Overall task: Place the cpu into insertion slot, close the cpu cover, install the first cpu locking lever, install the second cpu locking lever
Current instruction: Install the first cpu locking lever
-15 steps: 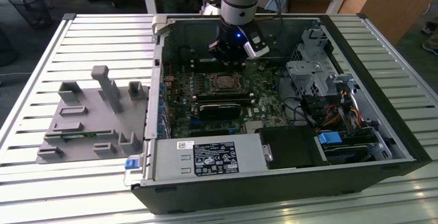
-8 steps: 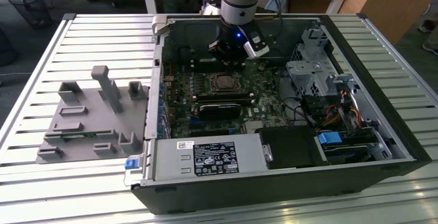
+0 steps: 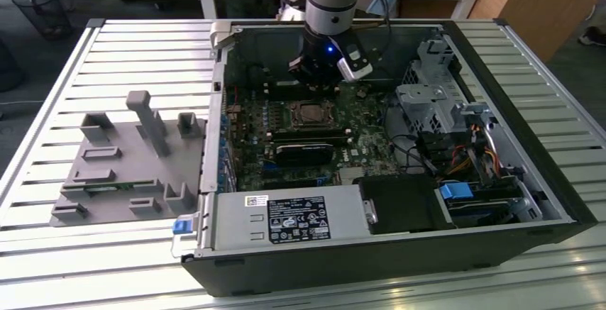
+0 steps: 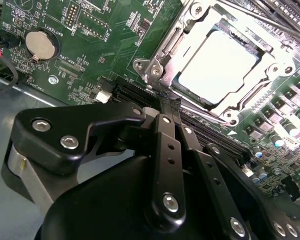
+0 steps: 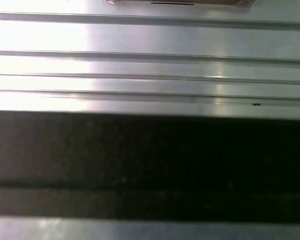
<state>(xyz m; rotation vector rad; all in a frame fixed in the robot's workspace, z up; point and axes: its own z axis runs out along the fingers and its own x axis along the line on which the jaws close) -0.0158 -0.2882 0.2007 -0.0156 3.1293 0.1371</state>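
The slatted metal worktop (image 3: 113,40) carries an open computer case (image 3: 379,253) with its green motherboard (image 4: 115,45). Over the board's far part hangs the pincer (image 4: 166,102), fingers pressed together on nothing — just beside the insertion slot (image 4: 187,87), where the cpu (image 4: 217,65) lies seated under the lowered cpu cover (image 4: 177,35).

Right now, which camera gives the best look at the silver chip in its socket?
The second wrist view. There the cpu sits large and close, its pale metal top showing through the window of the cpu cover. In the exterior view the cpu is a small square far off, just below the pincer.
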